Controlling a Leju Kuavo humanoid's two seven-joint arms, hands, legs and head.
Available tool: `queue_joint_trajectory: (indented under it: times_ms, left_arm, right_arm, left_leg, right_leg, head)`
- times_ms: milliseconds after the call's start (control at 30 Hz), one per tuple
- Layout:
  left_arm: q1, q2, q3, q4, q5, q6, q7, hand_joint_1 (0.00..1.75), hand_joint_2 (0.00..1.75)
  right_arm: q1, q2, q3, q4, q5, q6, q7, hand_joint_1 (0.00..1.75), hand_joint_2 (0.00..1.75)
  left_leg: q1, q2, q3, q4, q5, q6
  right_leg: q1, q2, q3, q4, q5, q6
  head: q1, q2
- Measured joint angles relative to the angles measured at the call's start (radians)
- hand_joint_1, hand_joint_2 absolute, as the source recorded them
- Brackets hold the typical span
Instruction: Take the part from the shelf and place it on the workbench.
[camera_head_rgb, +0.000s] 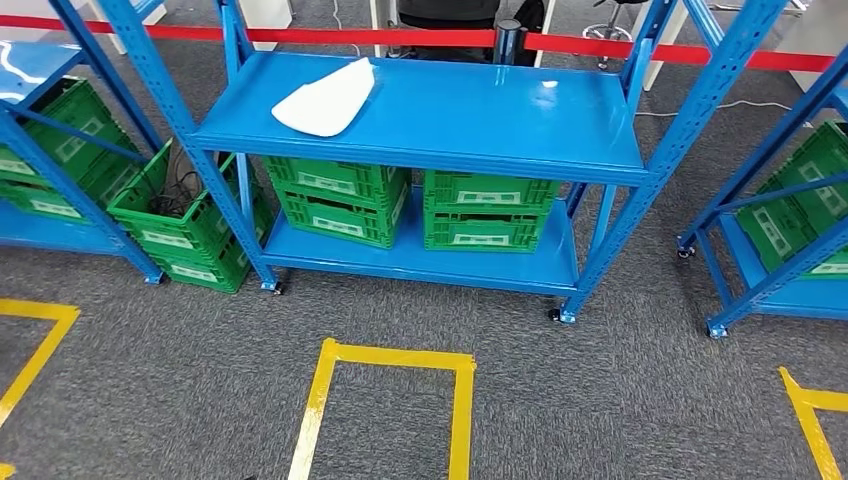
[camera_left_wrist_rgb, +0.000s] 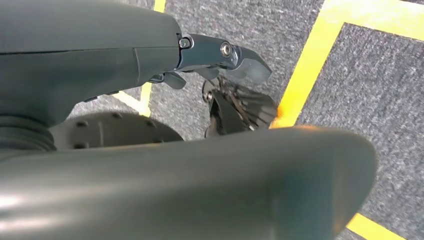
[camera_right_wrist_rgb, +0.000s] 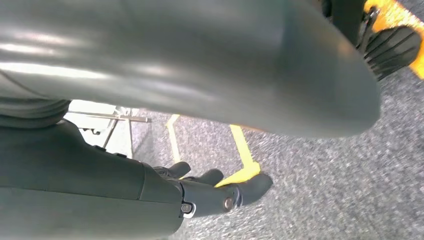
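**Shelf bay with white part; both hands hanging over taped carpet**

Head view. Blue steel shelf (camera_head_rgb: 500, 110) on castors, facing the camera. On its upper deck, towards the left, lies the white part (camera_head_rgb: 325, 100) — flat, roughly triangular, one tip towards the rear. A small pale spot sits on the same deck near the right rear. Lower deck: two stacks of green crates (camera_head_rgb: 410, 205), side by side and touching the deck. A further green crate stack (camera_head_rgb: 185, 225) stands on the floor at the shelf's left leg, tilted, with dark cables inside. Neighbouring blue racks with green crates flank the bay at both edges. A red barrier tape (camera_head_rgb: 400, 37) runs across behind the shelf, passing a dark post. Floor: grey carpet (camera_head_rgb: 620, 400) marked with yellow tape outlines; one open rectangle (camera_head_rgb: 390, 400) lies directly in front of the shelf.

Left wrist view. The left hand (camera_left_wrist_rgb: 220, 70) hangs over grey carpet and yellow tape lines — dark fingers extended and apart, nothing between them. The grey cover takes up much of the frame.

Right wrist view. The right hand (camera_right_wrist_rgb: 215, 192) hangs over the same kind of carpet, near a yellow tape corner; fingers are straight, slightly apart, and hold nothing. A pale surface on thin metal legs stands beyond.
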Motion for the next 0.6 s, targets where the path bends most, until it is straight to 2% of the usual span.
queue_joint_trajectory:
  times_ms: [33, 67, 100, 133, 167, 200, 233, 333, 400, 433, 500, 533, 567, 600]
  left_arm:
    - [0.001, 0.001, 0.0, 0.0, 0.0, 0.0, 0.0, 0.0, 0.0]
    - [0.003, 0.002, 0.0, 0.0, 0.001, 0.001, 0.0, 0.0, 0.0]
    - [0.003, 0.003, 0.0, 0.001, 0.001, 0.001, 0.0, 0.0, 0.0]
    - [0.003, 0.004, 0.0, 0.001, 0.001, 0.001, 0.0, 0.0, 0.0]
    - [0.002, 0.004, 0.0, 0.001, 0.001, 0.0, 0.0, 0.0, 0.0]
    - [0.002, 0.004, 0.0, 0.001, 0.001, 0.0, 0.0, 0.0, 0.0]
    - [0.001, 0.004, 0.0, 0.001, 0.001, -0.001, 0.0, 0.0, 0.0]
    - [0.002, 0.004, 0.0, 0.001, 0.001, -0.002, 0.0, 0.0, 0.0]
    - [0.002, 0.004, 0.0, 0.001, 0.001, -0.001, 0.0, 0.0, 0.0]
    - [0.002, 0.005, 0.0, 0.001, 0.001, -0.001, 0.0, 0.0, 0.0]
    - [0.002, 0.004, 0.0, 0.001, 0.001, -0.002, 0.0, 0.0, 0.0]
    - [0.002, 0.004, 0.0, 0.001, 0.001, -0.002, 0.0, 0.0, 0.0]
    - [0.003, 0.004, 0.0, 0.001, 0.001, -0.002, 0.0, 0.0, 0.0]
    - [0.003, 0.005, 0.0, 0.001, 0.002, -0.002, 0.0, 0.0, 0.0]
  right_arm:
    - [0.0, 0.001, 0.0, 0.0, 0.0, 0.0, 0.001, 0.0, 0.0]
    - [0.001, 0.002, 0.0, 0.0, 0.0, 0.001, 0.002, 0.0, 0.0]
    - [0.002, 0.002, 0.0, 0.0, 0.0, 0.001, 0.003, 0.0, 0.0]
    - [0.003, 0.001, 0.0, 0.0, 0.0, 0.001, 0.004, 0.0, 0.0]
    - [0.003, 0.001, 0.0, 0.0, 0.0, 0.001, 0.004, 0.0, 0.0]
    - [0.003, 0.001, 0.0, 0.0, 0.0, 0.001, 0.004, 0.0, 0.0]
    - [0.002, 0.0, 0.0, 0.0, 0.0, 0.001, 0.004, 0.0, 0.0]
    - [-0.002, 0.0, 0.0, 0.0, 0.0, 0.001, 0.005, 0.0, 0.0]
    - [-0.003, -0.001, 0.0, 0.0, 0.0, 0.001, 0.005, 0.0, 0.0]
    - [-0.003, -0.001, 0.0, 0.0, 0.0, 0.001, 0.005, 0.0, 0.0]
    - [-0.002, 0.0, 0.0, 0.0, 0.0, 0.001, 0.005, 0.0, 0.0]
    - [-0.001, 0.0, 0.0, 0.0, 0.0, 0.001, 0.005, 0.0, 0.0]
    - [0.0, 0.0, 0.0, 0.0, 0.0, 0.001, 0.005, 0.0, 0.0]
    - [0.002, 0.0, 0.0, 0.0, 0.0, 0.001, 0.006, 0.0, 0.0]
  left_leg:
    - [0.002, 0.0, -0.027, 0.025, 0.008, -0.003]
    - [0.004, 0.0, -0.048, 0.03, 0.03, -0.006]
    - [0.005, 0.0, -0.034, -0.023, 0.076, -0.008]
    - [0.007, 0.001, -0.007, -0.098, 0.126, -0.01]
    - [0.008, 0.0, 0.021, -0.164, 0.157, -0.011]
    - [0.009, -0.001, 0.044, -0.209, 0.174, -0.008]
    - [0.009, -0.003, 0.057, -0.229, 0.175, -0.004]
    - [0.007, -0.006, 0.067, -0.23, 0.166, 0.016]
    - [0.009, -0.007, 0.073, -0.233, 0.162, 0.027]
    - [0.008, -0.007, 0.075, -0.234, 0.159, 0.031]
    - [0.005, -0.006, 0.08, -0.233, 0.152, 0.037]
    - [0.003, -0.006, 0.084, -0.233, 0.147, 0.039]
    - [0.001, -0.006, 0.09, -0.233, 0.142, 0.04]
    - [-0.001, -0.008, 0.098, -0.233, 0.137, 0.04]
  right_leg:
    - [-0.001, 0.001, 0.005, 0.001, -0.006, 0.002]
    - [-0.003, 0.002, 0.013, 0.002, -0.014, 0.004]
    - [-0.005, 0.003, 0.023, 0.004, -0.022, 0.009]
    - [-0.007, 0.003, 0.028, 0.006, -0.032, 0.015]
    - [-0.006, 0.003, 0.031, 0.011, -0.043, 0.022]
    - [-0.005, 0.004, 0.032, 0.014, -0.052, 0.029]
    - [-0.003, 0.004, 0.03, 0.016, -0.058, 0.036]
    - [-0.006, 0.005, 0.036, 0.019, -0.069, 0.049]
    - [-0.009, 0.003, 0.016, 0.069, -0.097, 0.057]
    - [-0.009, 0.002, -0.012, 0.123, -0.121, 0.061]
    - [-0.01, 0.001, -0.1, 0.264, -0.168, 0.064]
    - [-0.01, 0.001, -0.139, 0.315, -0.173, 0.064]
    - [-0.009, 0.001, -0.16, 0.33, -0.156, 0.061]
    - [-0.008, 0.001, -0.161, 0.301, -0.118, 0.055]
  head:
    - [-0.005, 0.0]
    - [-0.01, 0.0]
    - [-0.014, 0.0]
    - [-0.018, 0.0]
    - [-0.022, 0.0]
    - [-0.024, 0.0]
    - [-0.024, 0.0]
    - [-0.015, 0.0]
    - [-0.007, 0.0]
    - [-0.001, 0.0]
    - [0.009, 0.0]
    - [0.012, 0.0]
    - [0.015, 0.0]
    - [0.018, 0.0]
